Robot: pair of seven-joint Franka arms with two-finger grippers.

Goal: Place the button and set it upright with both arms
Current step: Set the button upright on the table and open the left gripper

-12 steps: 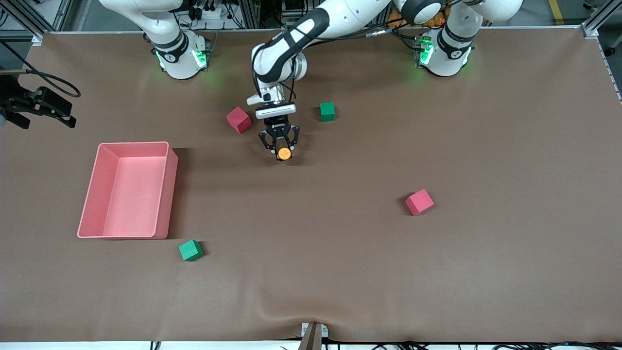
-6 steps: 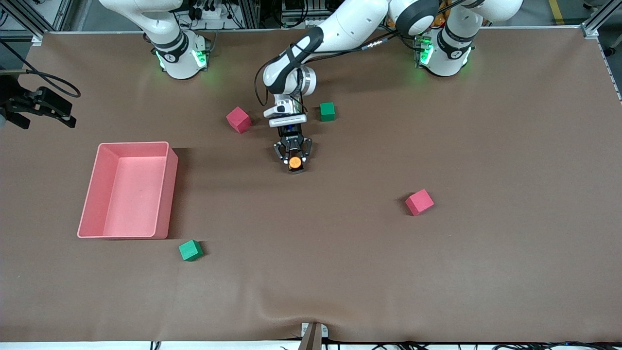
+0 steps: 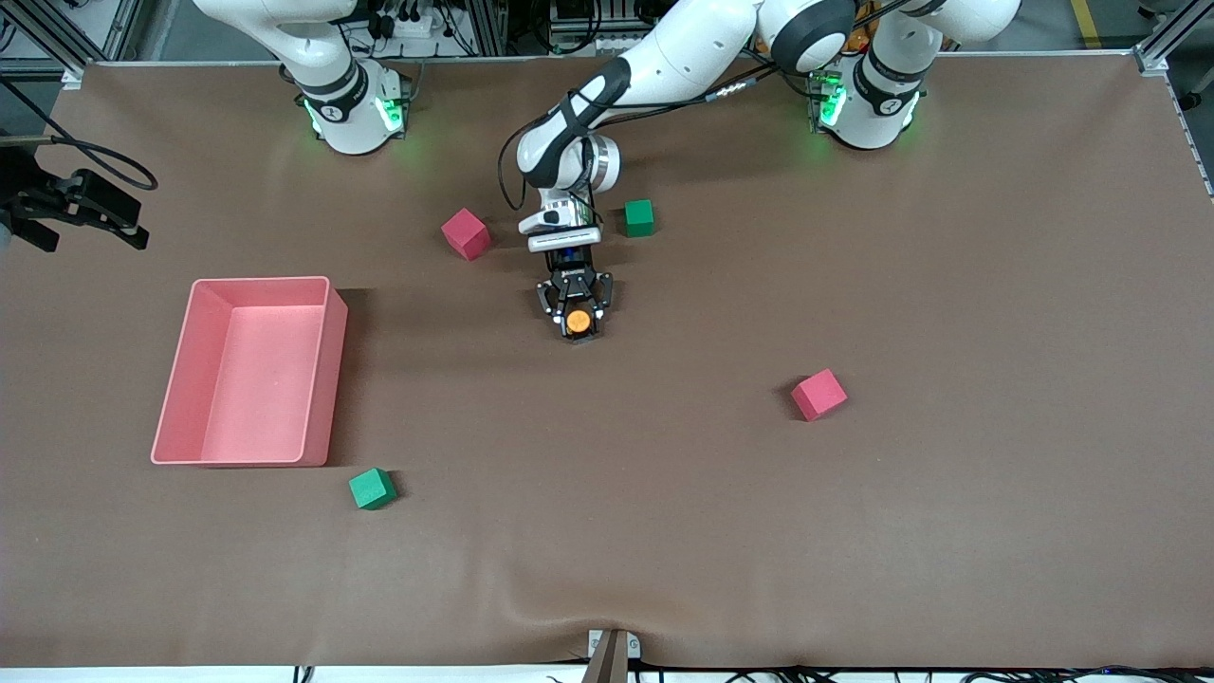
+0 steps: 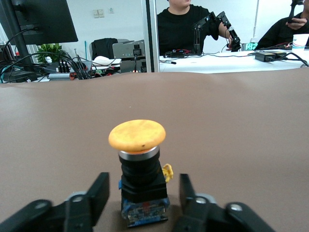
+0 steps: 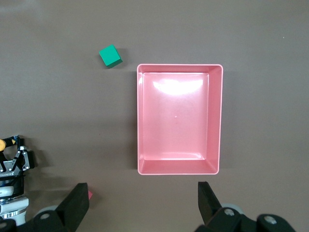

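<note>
Your left gripper point(image 3: 577, 323) is down at the desk point(image 3: 948, 285) near its middle, with the button point(image 3: 577, 322) upright between its fingers point(image 4: 91, 198). The wrist view shows those fingers spread, a gap on each side of the button's black body, orange cap up. In the front view a green cube point(image 3: 639, 217) lies at about 1 o'clock from the button and a red cube point(image 3: 466, 233) at about 10 o'clock. Your right gripper point(image 5: 142, 205) waits high over the pink tray point(image 5: 217, 121), fingers wide apart.
</note>
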